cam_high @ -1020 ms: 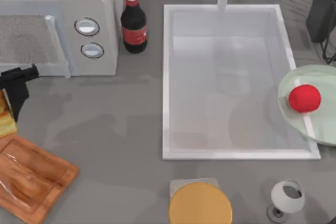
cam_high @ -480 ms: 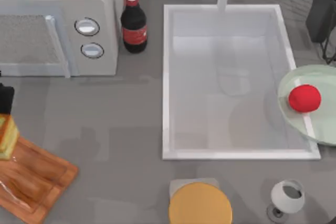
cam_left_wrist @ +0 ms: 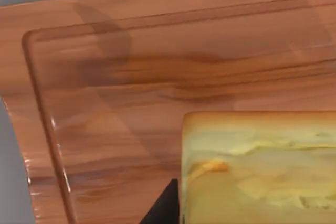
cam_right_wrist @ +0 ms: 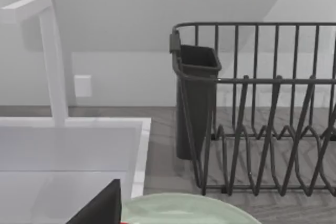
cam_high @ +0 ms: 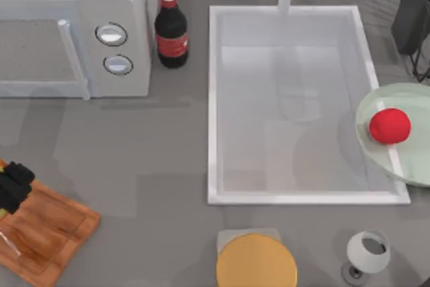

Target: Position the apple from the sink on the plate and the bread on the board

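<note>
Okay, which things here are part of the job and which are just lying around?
Job: apple, plate, sink, bread, board, left gripper.
Lying about: microwave, cola bottle, orange-yellow disc, wine glass, dish rack.

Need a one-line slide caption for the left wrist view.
Left wrist camera: yellow bread chunk held low over the grooved wooden cutting board, with a dark end effector finger beside it.

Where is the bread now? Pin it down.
The bread is over the board at the top view's left edge, under the left gripper; the left wrist view shows wood grain beside it.
</note>
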